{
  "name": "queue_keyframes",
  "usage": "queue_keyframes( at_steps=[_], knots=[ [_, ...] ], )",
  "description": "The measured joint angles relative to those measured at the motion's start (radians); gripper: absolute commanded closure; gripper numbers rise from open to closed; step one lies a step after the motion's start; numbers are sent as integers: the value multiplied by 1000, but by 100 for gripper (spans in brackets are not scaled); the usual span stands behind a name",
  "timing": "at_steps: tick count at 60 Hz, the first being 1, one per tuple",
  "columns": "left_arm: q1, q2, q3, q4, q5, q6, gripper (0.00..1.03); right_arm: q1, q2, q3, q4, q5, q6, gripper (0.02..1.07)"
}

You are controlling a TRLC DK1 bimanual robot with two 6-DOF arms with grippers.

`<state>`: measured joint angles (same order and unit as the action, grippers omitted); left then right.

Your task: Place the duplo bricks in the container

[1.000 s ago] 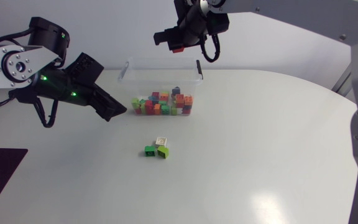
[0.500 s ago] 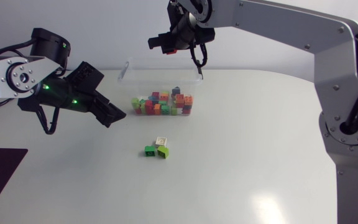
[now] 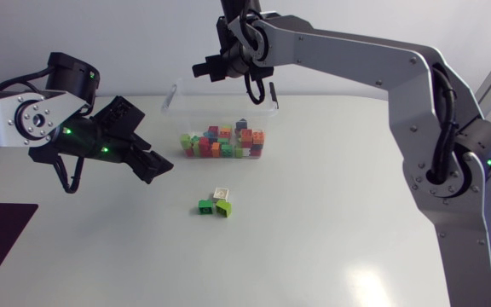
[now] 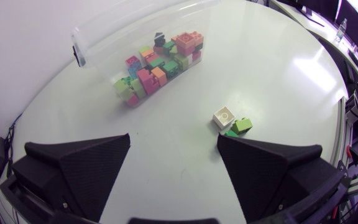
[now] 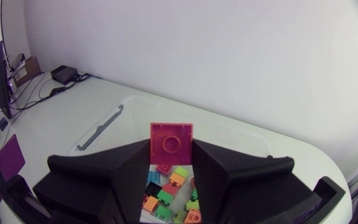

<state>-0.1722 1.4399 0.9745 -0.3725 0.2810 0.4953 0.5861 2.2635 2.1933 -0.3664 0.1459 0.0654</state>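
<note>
You see the white table (image 3: 356, 188) with both arms over its far half. The right arm (image 3: 356, 51) comes in from the right side and reaches past the middle. The left arm (image 3: 24, 119) stays at the left side.

The clear container (image 3: 220, 83) stands near the far edge. A pile of coloured bricks (image 3: 224, 141) lies against its near wall.

The right gripper (image 5: 171, 150) hangs above the far left part of the container. Its 2 fingers are closed on a red brick (image 5: 171, 145), 1 finger on each side. The brick sits at the fingertips and sticks out a little ahead of them. The face turned to the wrist camera is square, with 1 round ring in the middle. From this face you cannot tell a long axis.

The left gripper (image 4: 173, 143) hovers above the table, left of the container, with its fingers wide apart and nothing between them.

3 loose bricks lie together on the table in front of the container, close to the tip of 1 finger in the left wrist view: a white brick (image 3: 221, 194), a dark green brick (image 3: 205, 205) and a light green brick (image 3: 223, 207).
</note>
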Motion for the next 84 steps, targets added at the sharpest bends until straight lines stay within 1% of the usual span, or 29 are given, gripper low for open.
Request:
queue_keyframes(
  at_steps=[4, 6, 9, 26, 31, 37, 52, 61, 71, 79, 84],
  knots=[
    [0, 0, -4, 6, 0, 1, 6, 8, 1, 0, 10, 12, -8, 23],
    [1, 0, -6, 8, 0, 3, 5, 11, 2, 0, 14, 16, -11, 13],
    [2, 0, -10, 9, 0, 4, 6, 15, 2, 0, 19, 23, -15, 7],
    [2, 11, -15, 16, 0, 12, 5, 13, 5, -1, 25, 42, -19, 7],
    [-3, 17, -15, 16, 0, 25, 5, 10, -22, -38, 26, 42, -19, 7],
    [-16, 25, -15, 16, 0, 49, 5, 3, -92, -136, 26, 42, -19, 7],
    [-55, 66, -14, 14, 3, 134, 6, -12, -372, -457, 77, 42, -45, 7],
    [-84, 106, -15, 11, 4, 189, 5, -12, -519, -621, 87, 38, -56, 7],
    [-106, 118, -15, 11, 32, 254, 5, -11, -660, -803, 92, 14, -74, 7],
    [-110, 135, -16, 12, 89, 314, 5, -5, -764, -946, 100, -19, -84, 7],
    [-110, 160, -17, 12, 109, 343, 5, -5, -818, -1023, 109, -42, -98, 7]
  ],
)
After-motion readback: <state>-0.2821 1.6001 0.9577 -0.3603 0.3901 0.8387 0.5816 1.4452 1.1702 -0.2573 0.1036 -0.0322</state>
